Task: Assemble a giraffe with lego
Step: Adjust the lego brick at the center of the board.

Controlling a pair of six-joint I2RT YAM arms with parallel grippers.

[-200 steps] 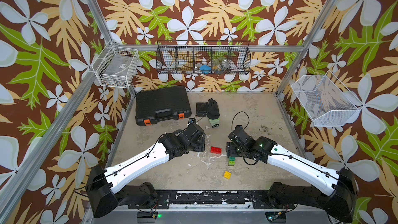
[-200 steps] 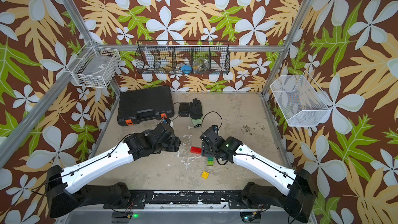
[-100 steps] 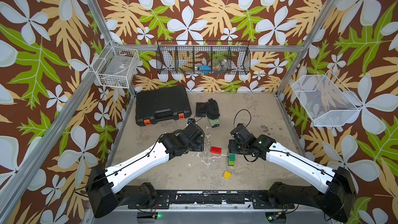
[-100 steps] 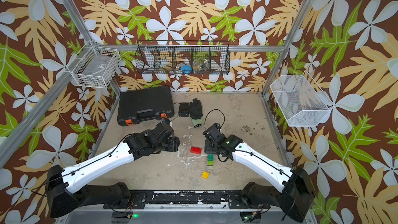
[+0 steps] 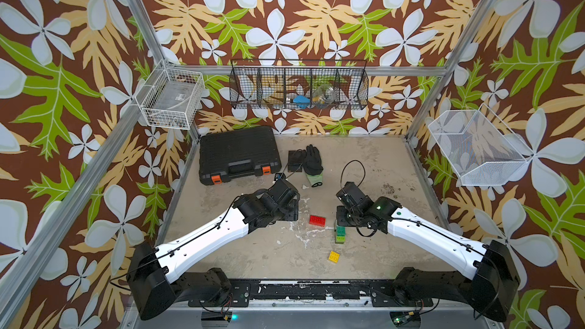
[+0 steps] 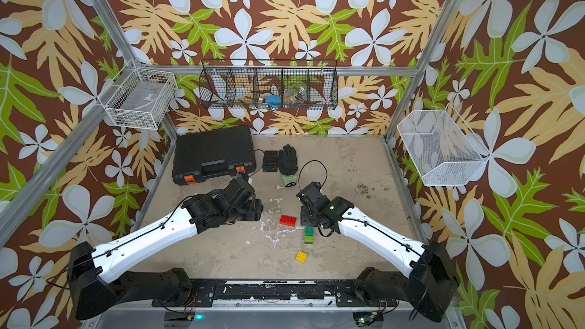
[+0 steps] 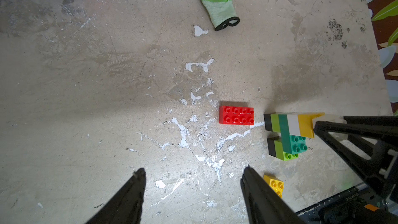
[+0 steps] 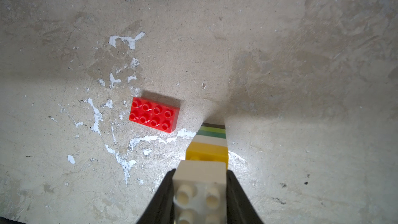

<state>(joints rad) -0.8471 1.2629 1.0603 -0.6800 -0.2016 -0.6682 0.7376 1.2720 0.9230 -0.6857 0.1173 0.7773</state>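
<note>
Right end effector [image 8: 200,172] grips giraffe [image 8: 206,151]; base rail [image 7: 350,198]'s print is illegible.

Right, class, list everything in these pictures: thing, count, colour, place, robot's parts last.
giraffe: one, unfinished, black, lime, dark green, white, yellow, mid-table
red brick: one, red, beside the giraffe
yellow brick: one, yellow, nearer the robot's base
case: one, black, orange latches, far left
small box: one, black, beside the case
glove: one, black, green cuff, beside the small box
left basket: one, white, left wall
back basket: one, black, back wall
right basket: one, white, right wall
table: one, beige, scuffed
left gripper: one, black, open, empty
right gripper: one, black, shut on the giraffe's top brick
</note>
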